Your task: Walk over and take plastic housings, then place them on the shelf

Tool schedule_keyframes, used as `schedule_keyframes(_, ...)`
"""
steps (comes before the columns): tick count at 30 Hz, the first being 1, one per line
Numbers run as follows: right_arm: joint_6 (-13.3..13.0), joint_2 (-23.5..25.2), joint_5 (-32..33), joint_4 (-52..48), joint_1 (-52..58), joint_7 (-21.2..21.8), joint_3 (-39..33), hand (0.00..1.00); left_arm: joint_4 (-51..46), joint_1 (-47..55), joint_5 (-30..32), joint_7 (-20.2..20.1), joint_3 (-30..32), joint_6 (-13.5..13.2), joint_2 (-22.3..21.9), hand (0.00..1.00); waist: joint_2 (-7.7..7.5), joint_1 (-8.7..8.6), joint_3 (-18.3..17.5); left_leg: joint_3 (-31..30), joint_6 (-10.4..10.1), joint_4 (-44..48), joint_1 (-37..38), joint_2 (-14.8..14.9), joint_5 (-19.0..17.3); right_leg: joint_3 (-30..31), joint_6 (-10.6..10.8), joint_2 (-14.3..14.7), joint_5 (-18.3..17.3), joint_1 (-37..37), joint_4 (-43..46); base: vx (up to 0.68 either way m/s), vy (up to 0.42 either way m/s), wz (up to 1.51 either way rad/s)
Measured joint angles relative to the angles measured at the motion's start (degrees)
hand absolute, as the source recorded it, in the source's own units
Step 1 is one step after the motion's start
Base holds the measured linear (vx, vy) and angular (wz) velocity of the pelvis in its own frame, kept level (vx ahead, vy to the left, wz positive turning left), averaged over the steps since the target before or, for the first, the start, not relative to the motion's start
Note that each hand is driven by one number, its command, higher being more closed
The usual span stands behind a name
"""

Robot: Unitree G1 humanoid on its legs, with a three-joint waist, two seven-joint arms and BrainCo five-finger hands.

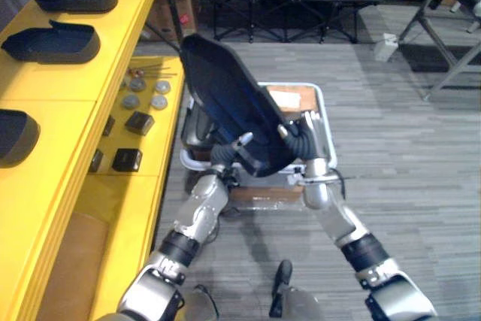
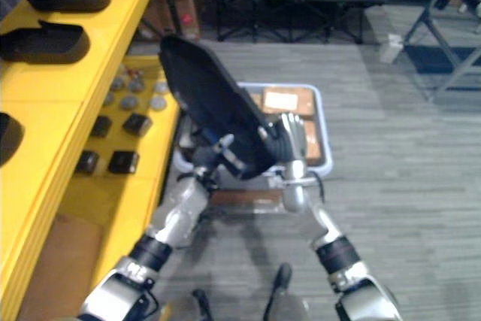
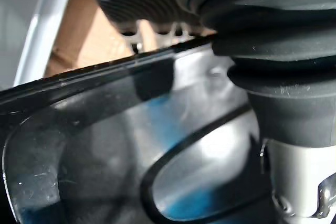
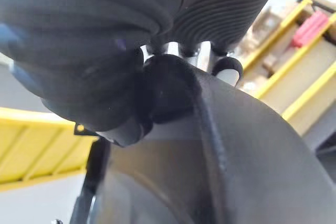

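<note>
The right hand grips one big dark housing (image 1: 229, 99) at its lower end. The left hand (image 1: 229, 149) is just closing on it from the robot's left side, and in its wrist view the fingers (image 3: 131, 29) are beside the thin rim, over the glossy inner face. The right hand (image 1: 299, 139) is clamped on the opposite edge, with fingertips (image 4: 227, 67) hooked over the rim. I think two hands are needed because the part is wide and long, and one grip at the end would let it swing.

It is held in the air, tilted, with its far end leaning toward the yellow shelf (image 1: 68, 110). Under it stands a white crate (image 1: 325, 122) with a cardboard box (image 1: 289, 99) inside, so it seems just lifted from there.

On the top board several similar housings (image 1: 52, 41) lie in a row, with bare yellow gaps between them. This gives a likely place for the new one. Lower down, small black boxes (image 1: 139, 122) and round metal discs (image 1: 143, 99) occupy another level.
</note>
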Motion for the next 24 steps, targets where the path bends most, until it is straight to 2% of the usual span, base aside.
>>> schedule_keyframes(7,-1.0,1.1,3.3,1.0,2.0,0.4,1.7,1.00,0.5,1.3,-0.2,0.1,-0.3,-0.1,0.0,1.00,-0.13,0.03,-2.0,-0.3,0.0,0.0,-0.1,0.0,0.0,-0.2,0.1,0.0,0.2,0.4,-0.5,0.00,0.047,0.02)
schedule_keyframes(13,-2.3,1.5,4.9,0.7,3.2,0.2,3.0,1.00,0.5,2.3,-0.1,0.2,-0.3,-1.6,0.3,1.00,-0.17,-0.03,-2.1,-0.7,0.0,0.0,0.0,0.0,0.0,-0.3,0.1,0.0,0.2,0.6,-0.5,-0.02,0.041,0.01)
schedule_keyframes(17,-3.5,1.5,5.4,0.5,3.7,0.2,3.3,1.00,0.5,2.3,-0.2,-0.1,-0.3,-1.6,0.8,1.00,-0.17,-0.07,-2.1,-0.6,0.0,0.0,0.0,0.0,0.0,-0.2,0.0,0.0,0.2,0.6,-0.5,-0.01,0.038,0.00)
schedule_keyframes(24,-4.1,1.3,5.4,-0.2,4.7,0.1,3.3,1.00,0.5,2.8,-1.7,-0.5,-1.6,-2.0,1.3,1.00,-0.18,-0.07,-2.1,0.6,0.0,-0.2,1.1,0.0,0.0,0.8,0.1,0.0,0.4,0.7,-0.5,0.01,0.048,-0.07)
